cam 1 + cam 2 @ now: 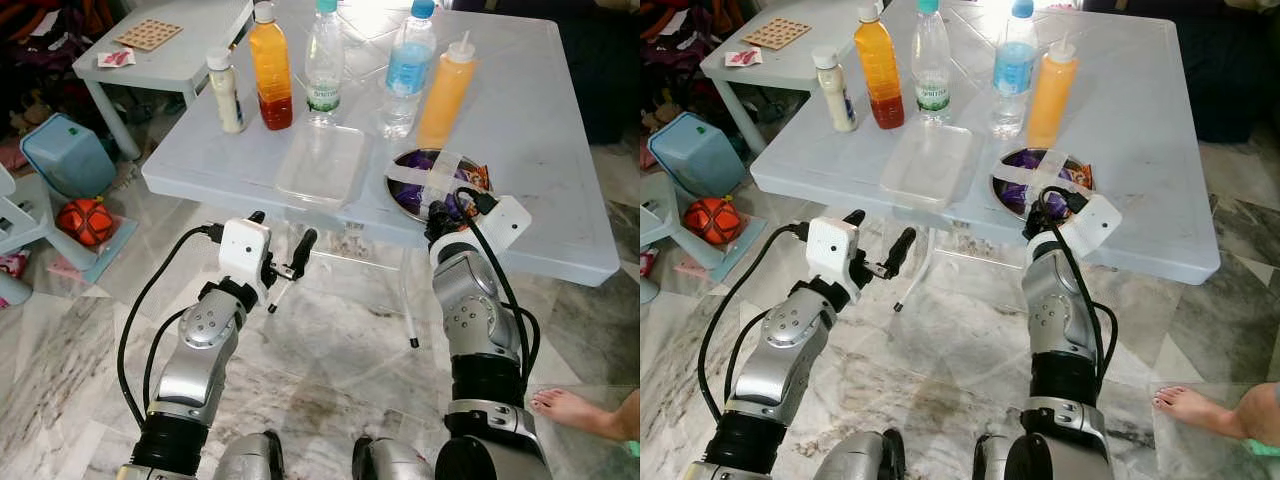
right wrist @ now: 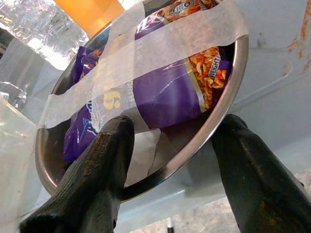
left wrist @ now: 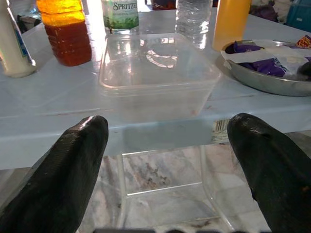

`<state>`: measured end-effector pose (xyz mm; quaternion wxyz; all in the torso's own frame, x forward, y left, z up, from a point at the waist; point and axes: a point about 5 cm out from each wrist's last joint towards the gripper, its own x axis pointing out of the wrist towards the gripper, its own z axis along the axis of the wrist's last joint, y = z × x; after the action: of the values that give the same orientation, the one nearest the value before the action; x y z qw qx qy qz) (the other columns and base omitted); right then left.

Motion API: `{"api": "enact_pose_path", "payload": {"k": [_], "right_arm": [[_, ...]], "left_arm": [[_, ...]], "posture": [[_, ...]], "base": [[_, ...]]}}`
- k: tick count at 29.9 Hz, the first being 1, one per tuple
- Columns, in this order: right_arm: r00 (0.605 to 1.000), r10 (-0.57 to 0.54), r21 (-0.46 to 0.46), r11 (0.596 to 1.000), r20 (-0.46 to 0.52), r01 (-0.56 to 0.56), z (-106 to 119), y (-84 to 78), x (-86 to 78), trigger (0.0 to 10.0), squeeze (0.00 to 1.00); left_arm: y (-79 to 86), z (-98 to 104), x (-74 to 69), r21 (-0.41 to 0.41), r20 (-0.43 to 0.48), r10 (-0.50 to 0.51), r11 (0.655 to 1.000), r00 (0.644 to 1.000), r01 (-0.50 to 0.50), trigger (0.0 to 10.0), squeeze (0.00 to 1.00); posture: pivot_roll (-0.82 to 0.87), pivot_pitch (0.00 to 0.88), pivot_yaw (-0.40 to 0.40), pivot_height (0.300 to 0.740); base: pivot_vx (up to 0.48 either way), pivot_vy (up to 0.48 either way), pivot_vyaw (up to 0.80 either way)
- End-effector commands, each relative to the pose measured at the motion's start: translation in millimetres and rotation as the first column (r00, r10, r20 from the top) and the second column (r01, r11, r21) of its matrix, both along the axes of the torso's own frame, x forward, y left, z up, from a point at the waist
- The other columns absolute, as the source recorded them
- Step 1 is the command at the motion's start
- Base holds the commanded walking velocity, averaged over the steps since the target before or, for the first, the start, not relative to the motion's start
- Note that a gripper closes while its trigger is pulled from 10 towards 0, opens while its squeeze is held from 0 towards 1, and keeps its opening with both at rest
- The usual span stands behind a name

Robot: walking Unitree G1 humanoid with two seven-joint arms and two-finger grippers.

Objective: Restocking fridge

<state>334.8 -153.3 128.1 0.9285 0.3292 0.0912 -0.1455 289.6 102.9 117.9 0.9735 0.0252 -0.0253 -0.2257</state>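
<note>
Pale blue plastic makes up the table (image 1: 540,150), and food and drinks stand on it. At the back is a row: a small white sauce bottle (image 1: 225,92), a juice bottle (image 1: 270,65) that is orange on top and dark red at the bottom, a clear water bottle (image 1: 324,62) with a green label that reads "SPRITZER", a second water bottle (image 1: 408,68) with a blue label, and an orange squeeze bottle (image 1: 446,90). In front of them, near the table edge, lies a clear plastic box (image 1: 322,164) with a lid on it.

Just beside the box sits a round metal bowl (image 2: 228,104). Purple snack packs (image 2: 170,94) lie inside, held down by strips of pale tape (image 2: 160,41). One pack shows part of the word "WEIGHT".

The right gripper (image 2: 172,160) is at the bowl's near edge. Its jaws are open, one finger inside the rim and one outside.

The left gripper (image 3: 167,160) is held up at the table edge, in front of the clear box. Its jaws are wide open and hold nothing.

A person's bare foot (image 1: 572,408) rests on the marble floor (image 1: 340,350). An orange ball (image 1: 84,220) and a blue tub (image 1: 66,153) lie on the floor to the left.
</note>
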Motion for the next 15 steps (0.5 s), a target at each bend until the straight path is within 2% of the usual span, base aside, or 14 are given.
{"api": "enact_pose_path", "payload": {"k": [1,2,5,15], "right_arm": [[0.999,0.016,0.041,0.999,-0.038,-0.014,-6,7.2,-1.6,3.3,0.0],[0.999,0.008,0.082,0.997,-0.036,-0.005,-5,9.3,-1.9,0.0,0.0],[0.999,-0.015,0.128,0.992,-0.035,0.02,-4,8.2,-1.0,0.0,0.0],[0.995,-0.076,0.173,0.981,-0.057,0.085,-3,-3.2,0.9,0.0,0.0]], "left_arm": [[-0.1,2,-0.2,0.013,0.007,-0.008,1.0,1.0,0.008,10.0,0.0],[-0.3,2,0.0,0.014,0.008,-0.009,1.0,1.0,0.009,10.0,0.0],[-1.2,3,0.7,0.015,0.012,-0.011,1.0,1.0,0.011,10.0,0.0],[-1.5,3,1.2,0.014,0.015,-0.009,1.0,1.0,0.008,10.0,0.0]], "posture": [[0.06,0.126,0.04,0.74],[0.06,0.126,0.04,0.74],[0.06,0.125,0.038,0.74],[0.06,0.123,0.036,0.74]], "base": [[0.0,0.0,0.0],[0.0,0.0,0.0],[0.0,0.0,0.0],[0.0,0.0,0.0]]}}
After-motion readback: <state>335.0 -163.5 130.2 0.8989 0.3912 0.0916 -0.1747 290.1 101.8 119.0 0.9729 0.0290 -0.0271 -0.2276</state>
